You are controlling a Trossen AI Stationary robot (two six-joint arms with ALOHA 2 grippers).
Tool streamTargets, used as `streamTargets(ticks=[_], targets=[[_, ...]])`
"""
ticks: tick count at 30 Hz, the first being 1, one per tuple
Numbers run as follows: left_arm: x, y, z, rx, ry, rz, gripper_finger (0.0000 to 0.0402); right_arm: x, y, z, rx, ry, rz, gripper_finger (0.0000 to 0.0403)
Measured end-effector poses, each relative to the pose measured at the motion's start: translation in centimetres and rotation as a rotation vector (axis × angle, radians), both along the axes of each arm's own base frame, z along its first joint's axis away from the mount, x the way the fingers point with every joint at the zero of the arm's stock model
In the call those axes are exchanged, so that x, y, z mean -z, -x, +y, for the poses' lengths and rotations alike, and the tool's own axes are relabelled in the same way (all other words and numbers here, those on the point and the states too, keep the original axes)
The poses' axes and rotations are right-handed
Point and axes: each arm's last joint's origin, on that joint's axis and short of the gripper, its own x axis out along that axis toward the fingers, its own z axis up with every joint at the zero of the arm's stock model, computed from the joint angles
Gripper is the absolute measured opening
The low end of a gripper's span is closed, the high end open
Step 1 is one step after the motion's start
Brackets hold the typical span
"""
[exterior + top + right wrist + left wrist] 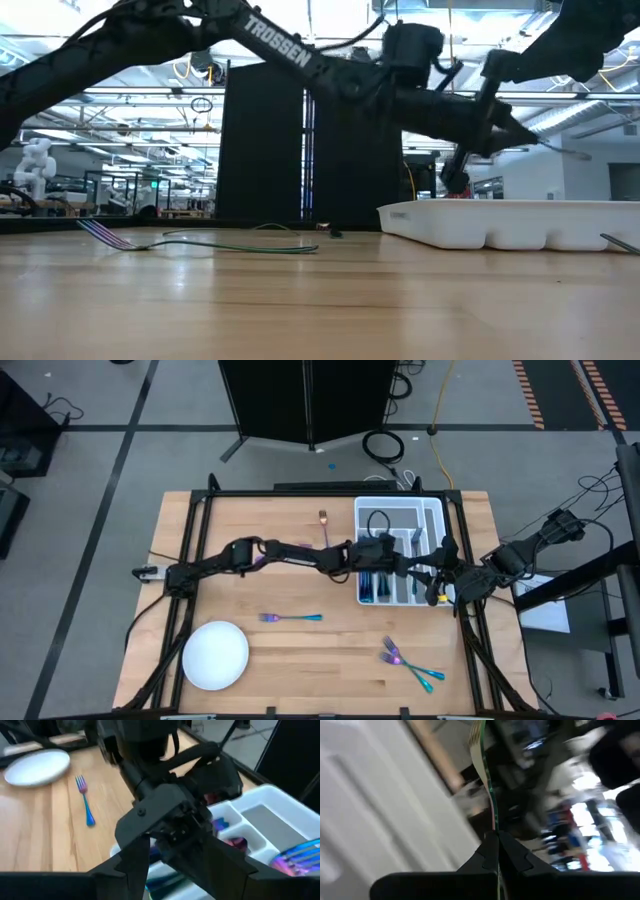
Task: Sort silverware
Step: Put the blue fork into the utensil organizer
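I see my left gripper point(496, 840) over the white divided tray point(432, 510) at centre right of the overhead frame, jaws pinching a slim utensil point(487, 785). My right gripper point(172, 865) hovers over the tray too, jaws partly spread. Forks point(290, 618) lie on the counter point(300, 660) below centre, near a white plate point(215, 655).

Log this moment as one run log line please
left end effector: shut on utensil over tray | right end effector: part open, over tray | loose: forks, fork, plate

One plate point(215, 655), one tray point(400, 510)
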Motion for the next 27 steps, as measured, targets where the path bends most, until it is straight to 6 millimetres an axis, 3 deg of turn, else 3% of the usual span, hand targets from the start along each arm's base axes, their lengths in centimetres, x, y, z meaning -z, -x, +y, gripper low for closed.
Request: streamTargets(ticks=[6,11,27], targets=[[-0.7,-0.2,-0.4,-0.093,0.004,0.151,0.0000,0.2,0.2,-0.1,0.000,0.020,0.028,0.0167],[0.1,0.1,-0.4,-0.164,0.069,0.235,0.0000,0.4,0.2,-0.2,0.003,0.031,0.042,0.0167],[0.7,0.5,0.2,-0.220,0.062,0.309,0.0000,0.5,0.3,-0.2,0.012,0.032,0.052,0.0167]])
